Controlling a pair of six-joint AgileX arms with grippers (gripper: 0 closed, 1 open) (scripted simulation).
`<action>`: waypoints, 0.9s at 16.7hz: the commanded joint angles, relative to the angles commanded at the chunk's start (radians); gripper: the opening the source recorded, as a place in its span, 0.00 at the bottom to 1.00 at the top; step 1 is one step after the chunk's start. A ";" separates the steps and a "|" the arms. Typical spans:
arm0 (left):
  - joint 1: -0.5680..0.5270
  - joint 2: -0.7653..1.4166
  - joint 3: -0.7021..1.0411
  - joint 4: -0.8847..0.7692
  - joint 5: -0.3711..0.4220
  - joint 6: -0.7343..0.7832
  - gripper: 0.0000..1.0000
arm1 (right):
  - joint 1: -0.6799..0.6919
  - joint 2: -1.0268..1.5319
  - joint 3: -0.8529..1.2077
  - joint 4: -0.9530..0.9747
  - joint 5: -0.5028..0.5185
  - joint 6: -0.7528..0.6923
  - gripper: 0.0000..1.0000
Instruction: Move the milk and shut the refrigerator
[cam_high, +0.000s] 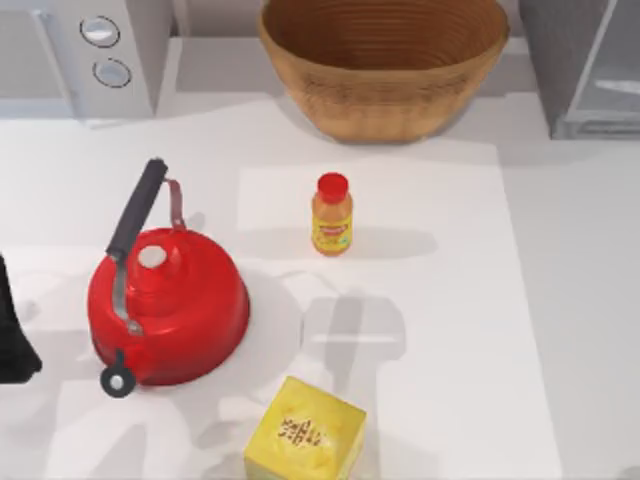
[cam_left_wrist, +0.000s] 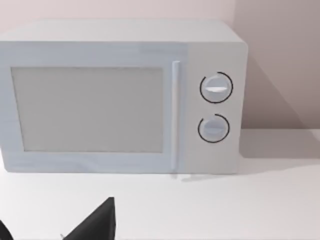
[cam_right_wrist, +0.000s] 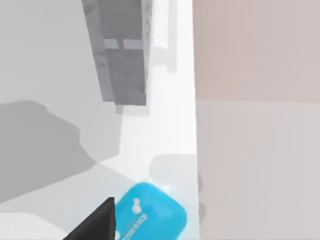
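Quickly, largest first:

- Table (cam_high: 560, 300): white, and it holds everything below.
- Fridge (cam_high: 585, 70): a grey cabinet at the table's far right corner, with a lighter door panel. We also see it in the right wrist view (cam_right_wrist: 122, 55), well apart from the milk.
- Microwave (cam_high: 100, 50): at the far left corner, with two round knobs. It faces the left wrist camera with its door closed (cam_left_wrist: 120, 100).
- Basket (cam_high: 385, 60): woven, at the far middle, between the microwave and the fridge.
- Kettle (cam_high: 170, 305): red with a black handle, upright, left of centre.
- Box (cam_high: 305, 440): yellow, at the near edge, right of the kettle.
- Bottle (cam_high: 332, 215): orange with a red cap, upright, near the centre.
- Milk (cam_right_wrist: 152, 217): we see its blue top just beside the right gripper (cam_right_wrist: 87, 230). We cannot tell whether they touch.
- Right gripper: clenched or released, we cannot tell.
- Left arm (cam_high: 12, 330): at the table's left edge.
- Left gripper (cam_left_wrist: 55, 232): its fingers are spread and it grasps nothing, with the microwave in front of it.
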 joint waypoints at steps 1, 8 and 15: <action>0.000 0.000 0.000 0.000 0.000 0.000 1.00 | 0.010 0.001 -0.001 0.010 0.003 0.011 1.00; 0.000 0.000 0.000 0.000 0.000 0.000 1.00 | 0.253 0.020 -0.017 0.310 0.071 0.373 1.00; 0.000 0.000 0.000 0.000 0.000 0.000 1.00 | 0.623 0.022 -0.020 0.837 0.166 1.034 1.00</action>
